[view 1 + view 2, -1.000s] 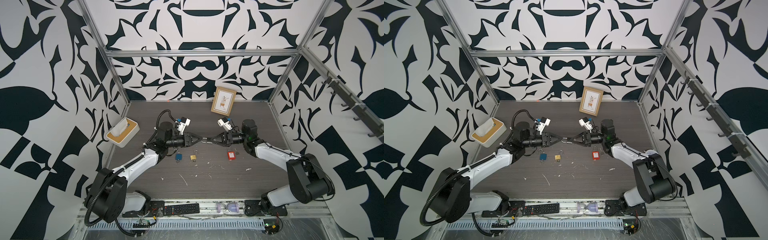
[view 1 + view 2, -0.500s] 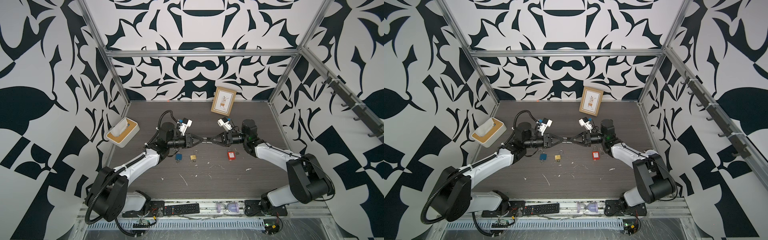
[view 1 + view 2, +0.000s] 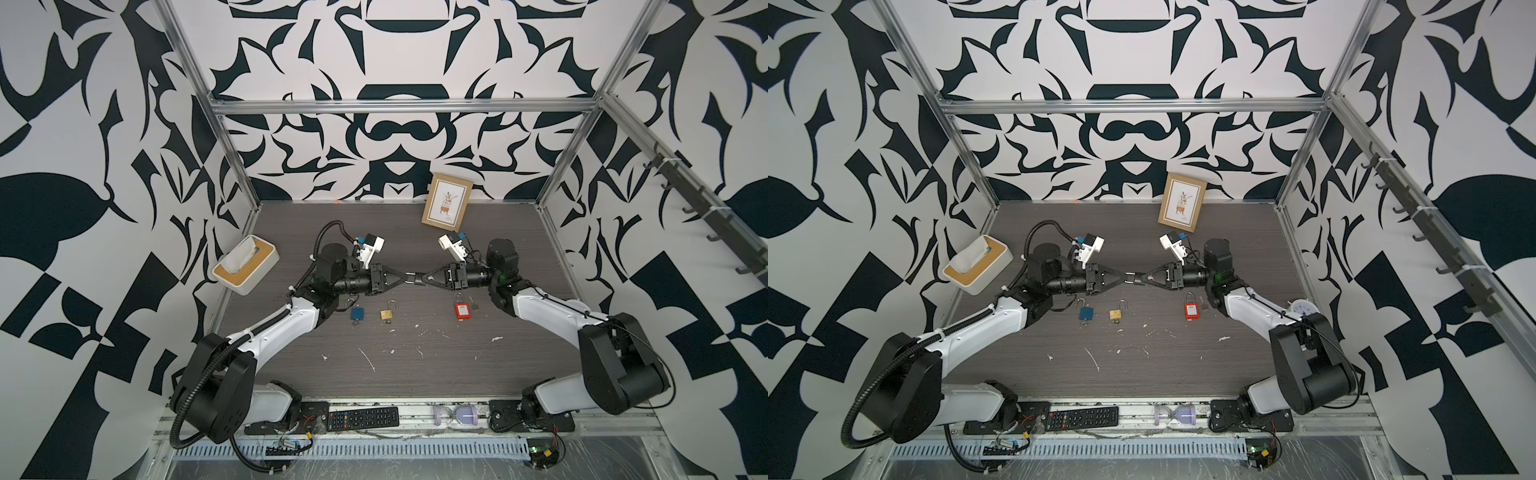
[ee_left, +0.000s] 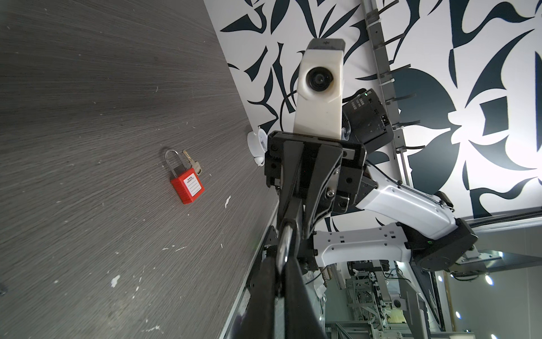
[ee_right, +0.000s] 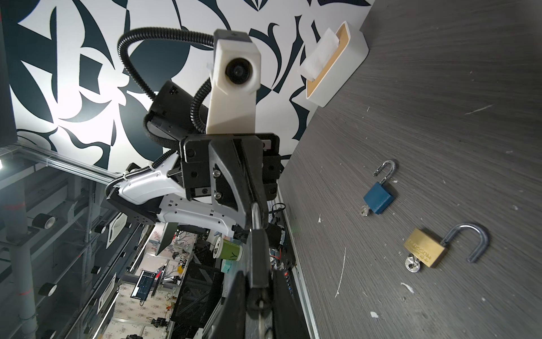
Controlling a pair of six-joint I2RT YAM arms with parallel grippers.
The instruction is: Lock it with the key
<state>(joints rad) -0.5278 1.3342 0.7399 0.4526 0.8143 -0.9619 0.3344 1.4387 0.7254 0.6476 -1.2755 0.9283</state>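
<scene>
Left pincer [image 3: 403, 277] closed onto padlock [image 5: 258, 264] shackle; right wrist view shows its body.

The worktop [image 3: 415, 374] is matt dark-grey wood grain, flecked with white scuffs. The red padlock [image 4: 187, 187] has a smooth plastic body, a paper label and a polished metal shackle. The brass padlock [image 5: 425, 252] is brushed yellow metal with a shiny steel shackle. The blue padlock [image 5: 378, 199] looks matt. The black padlock [image 5: 259, 264] is dull-bodied and bright-shackled. The tissue box [image 5: 349, 64] is smooth white plastic with a wooden top.
</scene>
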